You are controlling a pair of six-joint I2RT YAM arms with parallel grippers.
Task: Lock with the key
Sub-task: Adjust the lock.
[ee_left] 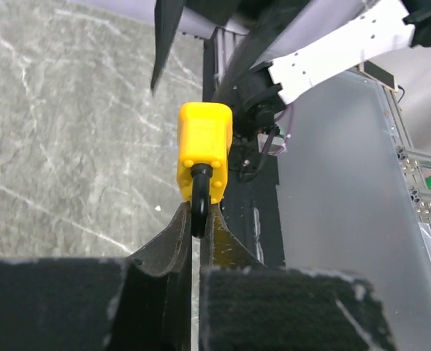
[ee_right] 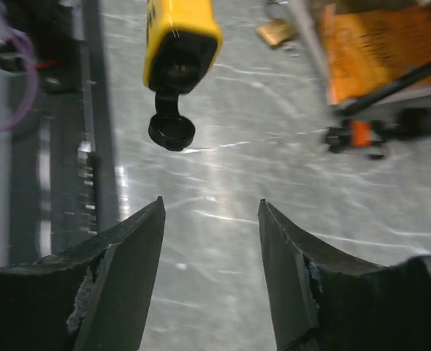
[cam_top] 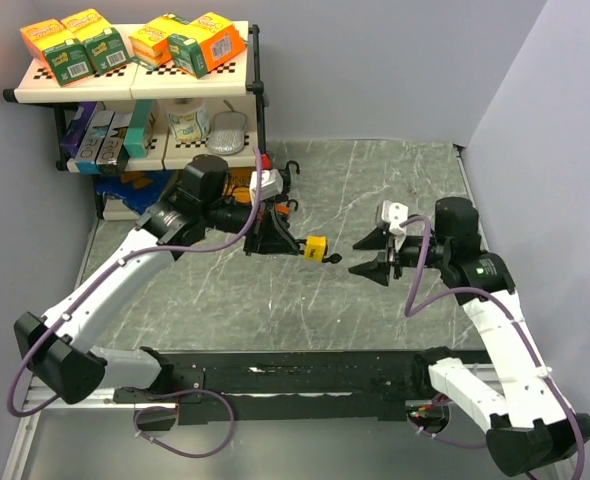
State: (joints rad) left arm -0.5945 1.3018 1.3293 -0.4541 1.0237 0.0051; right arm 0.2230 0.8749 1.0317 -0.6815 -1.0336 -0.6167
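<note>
Left arm reaches rightward, left gripper (cam_top: 297, 245) closed on the padlock (cam_top: 316, 247); right arm bent, right gripper (cam_top: 355, 257) spread wide, facing it.

my table (cam_top: 395, 190) looks like grey stone. plain grey walls (cam_top: 395, 60) stand around it. a shelf rack (cam_top: 190, 86) sits far left.
</note>
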